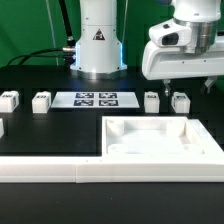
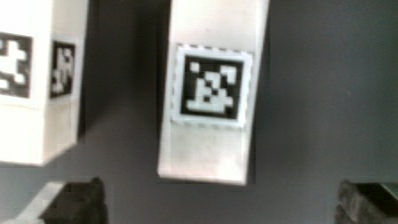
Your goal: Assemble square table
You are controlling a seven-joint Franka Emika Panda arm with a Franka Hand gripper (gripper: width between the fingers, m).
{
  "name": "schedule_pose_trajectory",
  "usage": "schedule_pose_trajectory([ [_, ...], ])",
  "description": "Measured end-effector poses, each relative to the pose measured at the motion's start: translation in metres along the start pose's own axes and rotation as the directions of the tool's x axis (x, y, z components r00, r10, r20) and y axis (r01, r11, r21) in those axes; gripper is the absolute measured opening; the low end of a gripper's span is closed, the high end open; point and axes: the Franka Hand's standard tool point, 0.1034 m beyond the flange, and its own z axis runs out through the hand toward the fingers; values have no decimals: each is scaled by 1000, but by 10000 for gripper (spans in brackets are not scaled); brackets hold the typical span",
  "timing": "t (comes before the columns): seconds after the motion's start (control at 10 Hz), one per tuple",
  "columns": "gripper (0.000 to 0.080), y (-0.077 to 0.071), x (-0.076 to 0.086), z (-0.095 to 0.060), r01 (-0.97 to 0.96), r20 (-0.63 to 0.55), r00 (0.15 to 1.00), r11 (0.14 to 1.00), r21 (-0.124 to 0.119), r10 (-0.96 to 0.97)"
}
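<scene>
A black bench point(image 1: 50, 135) fills the exterior view. Along its near edge lies a long white border rail point(image 1: 60, 172). At the back stands the white base of the robot arm point(image 1: 98, 40).

The square tabletop point(image 1: 150, 140), a white slab with a raised rim, lies flat on the exterior view's right, touching the rail. Inside the rim, only its own rounded corner pockets show.

Behind it and towards the middle lies the marker board point(image 1: 97, 99), with four tags.

The hand point(image 1: 187, 84) hangs above the bench at the exterior view's right, its jaws spread wide and holding nothing.

Four short white leg blocks sit in one row with the board. Two are on the exterior view's left point(image 1: 10, 99) point(image 1: 41, 101) and two on the right point(image 1: 152, 100) point(image 1: 181, 100), under the hand. A white sliver point(image 1: 2, 128) at the left edge may be a fifth.

In the wrist view, a tagged block point(image 2: 214, 95) lies centred ahead of the open hand point(image 2: 217, 205). Both dark fingertips point(image 2: 71, 205) stand clear of it. A neighbouring block point(image 2: 36, 80) lies just beside it, apart.
</scene>
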Motion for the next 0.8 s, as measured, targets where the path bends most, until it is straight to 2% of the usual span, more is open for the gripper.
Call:
schedule_pose_trajectory([
  [0.2,648,3,4,-5,-16,106,994,1000,-6,17],
  [0.6,648,8,1,2,-21,329,944,1000,-20,26],
  [0.8,648,6,-8,7,-16,457,889,999,-36,31],
])
